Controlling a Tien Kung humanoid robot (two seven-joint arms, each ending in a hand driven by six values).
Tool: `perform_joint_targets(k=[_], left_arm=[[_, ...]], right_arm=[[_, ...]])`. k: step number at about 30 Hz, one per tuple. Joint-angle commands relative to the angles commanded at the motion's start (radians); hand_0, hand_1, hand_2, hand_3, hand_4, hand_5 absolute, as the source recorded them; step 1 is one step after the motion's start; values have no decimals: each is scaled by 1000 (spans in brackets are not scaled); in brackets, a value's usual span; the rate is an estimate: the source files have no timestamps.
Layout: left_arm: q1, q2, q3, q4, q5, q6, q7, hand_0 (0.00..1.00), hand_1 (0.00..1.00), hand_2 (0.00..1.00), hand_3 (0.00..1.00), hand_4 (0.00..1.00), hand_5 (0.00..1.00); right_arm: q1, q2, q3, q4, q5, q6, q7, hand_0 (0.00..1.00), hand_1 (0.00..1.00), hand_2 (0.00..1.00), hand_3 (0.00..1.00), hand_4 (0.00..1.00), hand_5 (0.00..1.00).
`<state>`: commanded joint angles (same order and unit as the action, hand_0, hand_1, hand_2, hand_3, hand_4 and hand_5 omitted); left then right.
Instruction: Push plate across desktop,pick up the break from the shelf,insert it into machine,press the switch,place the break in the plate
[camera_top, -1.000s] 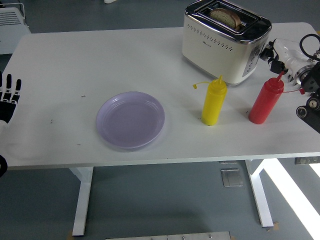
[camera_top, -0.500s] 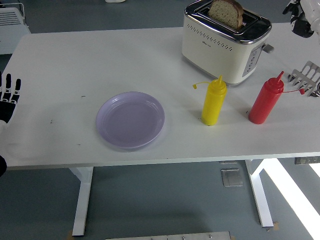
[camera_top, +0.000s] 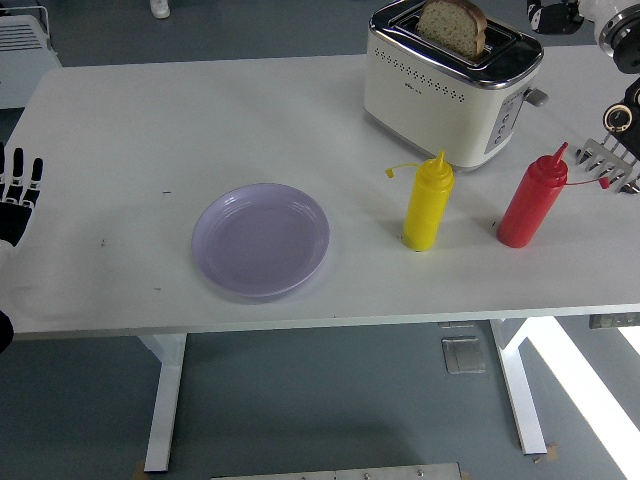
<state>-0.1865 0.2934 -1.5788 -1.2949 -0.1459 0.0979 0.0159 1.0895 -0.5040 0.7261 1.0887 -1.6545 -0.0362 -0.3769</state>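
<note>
The slice of bread (camera_top: 452, 26) stands upright in the slot of the toaster (camera_top: 447, 88), its upper half with the brown crust risen clear above the chrome top. The toaster is cream-coloured and sits at the far right of the white table (camera_top: 150, 120), with its lever and a column of buttons on the end that faces right. The right hand (camera_top: 556, 14) is up at the top edge of the view, to the right of the bread and apart from it, above and beyond the toaster's right end; only a dark part of it shows, and whether its fingers are spread or curled cannot be told. Its black and white arm runs off the upper right corner. Below the arm, at the table's right edge, stands a metal rack (camera_top: 612, 160) with upright prongs. In front of the toaster stand two squeeze bottles, both upright: a yellow bottle (camera_top: 428, 203) just ahead of the toaster's near corner, its small cap hanging off to the left, and a red bottle (camera_top: 532, 201) to its right, near the rack. The pale lilac plate (camera_top: 261, 240) lies flat near the front middle of the table, well apart from the bread and left of the yellow bottle. The left hand (camera_top: 18, 195) rests at the left edge of the view, fingers straight and slightly spread, holding nothing, far from the plate and the bread.
</note>
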Motion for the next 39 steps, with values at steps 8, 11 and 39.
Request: perform_joint_targets(k=[8,11,39], left_arm=[[-2,5,12,3,-1,0,0,752,684,642,654,697,825],[-2,8,17,4,-2,0,0,752,684,642,654,697,825],[-23,21,35,9,-9,0,1,752,684,642,655,695,824]], right_arm=[[156,85,-101,-158,74,49,-23,667,702,733,735,656,152],[208,120,-135,-219,108,63,-28,667,702,733,735,656,152],[413,366,-441,-635,409,118,-52,640,695,739,747,698,247]])
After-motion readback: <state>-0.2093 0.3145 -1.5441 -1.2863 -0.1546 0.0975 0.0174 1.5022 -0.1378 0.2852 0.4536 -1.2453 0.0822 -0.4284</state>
